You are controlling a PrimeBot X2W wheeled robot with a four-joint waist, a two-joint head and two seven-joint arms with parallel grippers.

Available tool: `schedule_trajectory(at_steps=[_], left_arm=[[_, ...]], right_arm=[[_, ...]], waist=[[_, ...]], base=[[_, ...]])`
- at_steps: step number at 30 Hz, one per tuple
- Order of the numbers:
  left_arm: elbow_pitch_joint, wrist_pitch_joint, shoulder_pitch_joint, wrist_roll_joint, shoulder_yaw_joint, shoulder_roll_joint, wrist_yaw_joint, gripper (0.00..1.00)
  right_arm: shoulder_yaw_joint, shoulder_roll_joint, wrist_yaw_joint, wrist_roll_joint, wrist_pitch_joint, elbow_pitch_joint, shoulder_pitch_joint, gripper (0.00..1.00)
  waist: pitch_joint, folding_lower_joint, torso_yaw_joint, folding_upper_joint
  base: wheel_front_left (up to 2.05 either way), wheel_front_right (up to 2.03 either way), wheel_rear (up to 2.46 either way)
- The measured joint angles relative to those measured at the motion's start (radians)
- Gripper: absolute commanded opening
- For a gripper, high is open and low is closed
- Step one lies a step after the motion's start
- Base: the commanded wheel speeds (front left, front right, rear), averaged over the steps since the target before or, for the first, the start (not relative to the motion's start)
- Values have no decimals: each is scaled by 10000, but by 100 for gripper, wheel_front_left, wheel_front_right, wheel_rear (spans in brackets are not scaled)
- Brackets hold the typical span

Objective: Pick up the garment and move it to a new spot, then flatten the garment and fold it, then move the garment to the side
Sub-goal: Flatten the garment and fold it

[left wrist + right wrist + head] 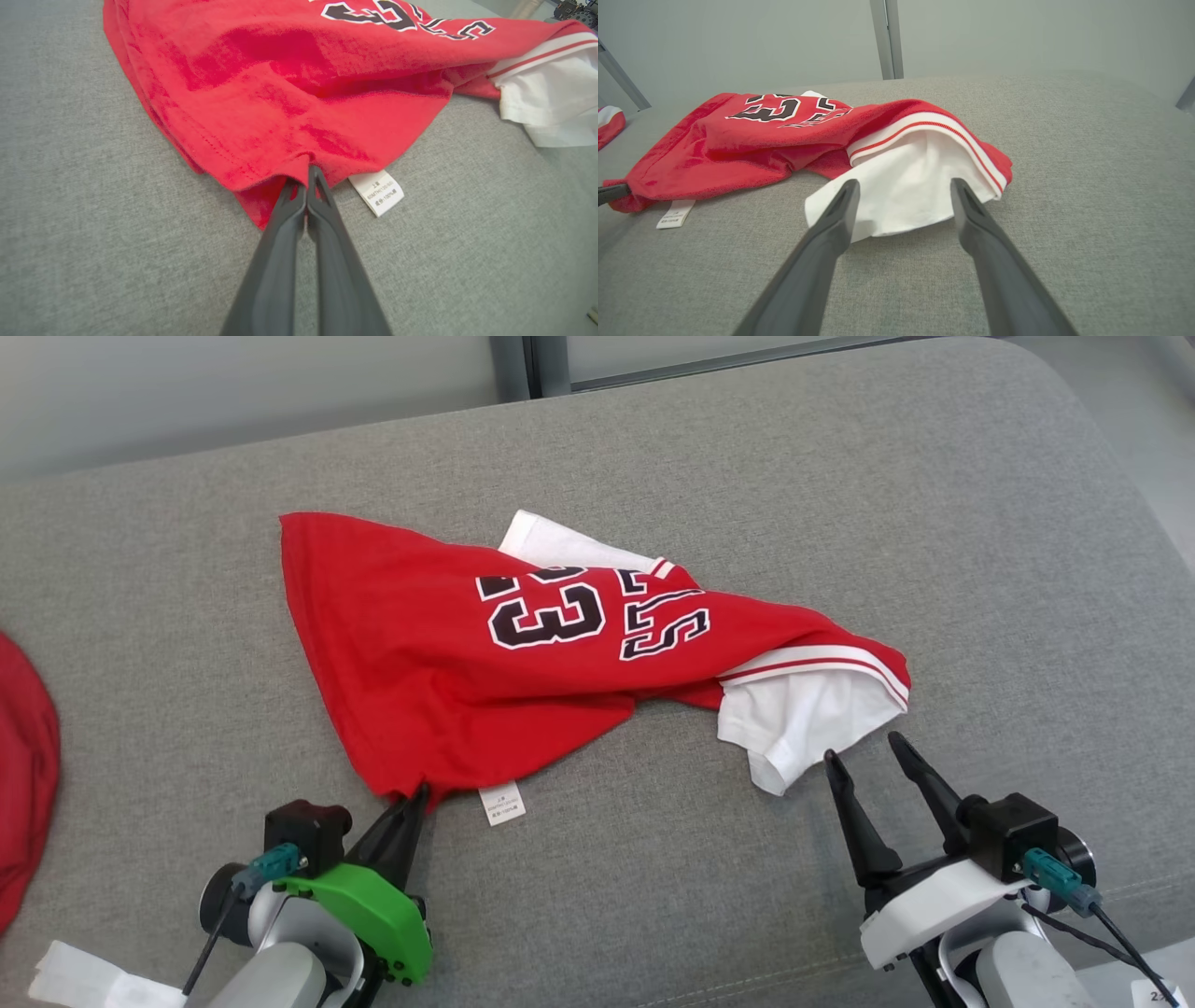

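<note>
The garment point(439, 653) is a red jersey with black and white numbers and white sleeves, lying crumpled on the grey cushion point(653, 476). My left gripper point(415, 795) is shut on the jersey's near red hem corner, beside its white care label point(501, 804). The left wrist view shows both fingers pressed together with the red hem point(280, 154) pinched at their tips point(306, 175). My right gripper point(864, 749) stands open just short of the white sleeve point(794, 719); in the right wrist view its fingers straddle the sleeve's point(901, 196) near edge without touching it point(903, 184).
Another red cloth point(23, 793) lies at the cushion's left edge. White paper point(70, 980) sits at the lower left. The cushion's rounded far right corner point(1074, 420) drops off to the floor. A grey post point(887, 37) stands behind the cushion.
</note>
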Motion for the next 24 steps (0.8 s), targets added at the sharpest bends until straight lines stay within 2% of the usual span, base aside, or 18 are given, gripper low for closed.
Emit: schedule_trajectory(at_steps=[14,24], left_arm=[[-360,-130,-425,-31,355,-6,2,0],[-508,-157,-425,-73,328,-6,2,0]], right_arm=[[999,4,2,157,0,940,158,100],[997,8,2,157,0,1375,-259,100]], waist=[[-34,0,423,0],[4,0,482,0]], base=[[0,0,0],[0,0,0]])
